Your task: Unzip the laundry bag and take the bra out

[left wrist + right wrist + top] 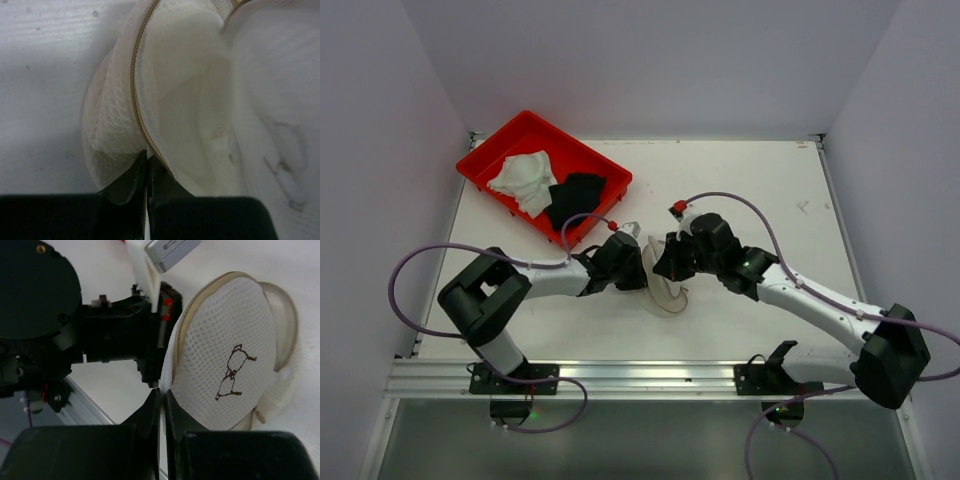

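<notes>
End effectors [148, 167] [162, 402] both pinch the laundry bag [225, 340] rim.

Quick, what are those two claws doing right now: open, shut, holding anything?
Left gripper: closed, pinching the edge of the laundry bag.
Right gripper: closed, pinching the same bag's rim.

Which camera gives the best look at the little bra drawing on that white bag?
The right wrist view: the drawing shows dark and sharp on the laundry bag. The left wrist view shows only faint, blurred lines of it; the top external view shows a sliver of bag, no drawing.
</notes>
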